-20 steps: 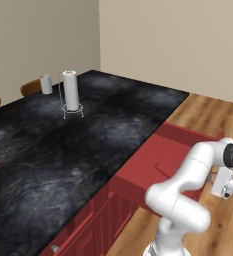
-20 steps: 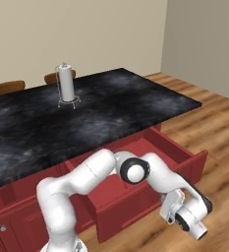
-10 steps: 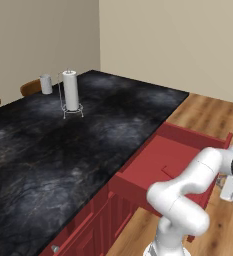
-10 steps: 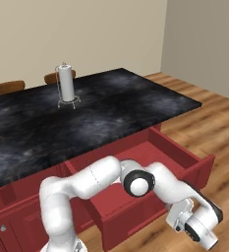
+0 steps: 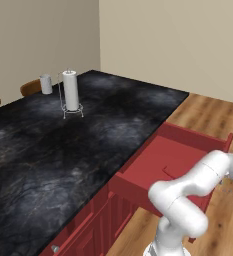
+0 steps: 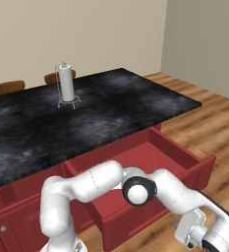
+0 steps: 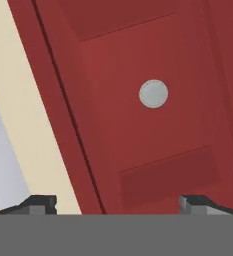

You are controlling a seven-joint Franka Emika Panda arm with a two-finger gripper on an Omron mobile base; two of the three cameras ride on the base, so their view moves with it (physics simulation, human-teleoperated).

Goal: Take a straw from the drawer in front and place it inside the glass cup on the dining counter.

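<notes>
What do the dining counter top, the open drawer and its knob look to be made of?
The dining counter top looks like polished stone: black with grey veins and a soft sheen. The drawer looks like painted or lacquered wood, a flat, even dark red with no grain showing, so wood is a guess. Its knob looks like brushed metal: a plain pale silver disc.

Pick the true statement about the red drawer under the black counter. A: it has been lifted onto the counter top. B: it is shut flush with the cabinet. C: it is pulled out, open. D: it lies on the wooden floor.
C: the drawer juts out from the dining counter with its inside showing.
</notes>
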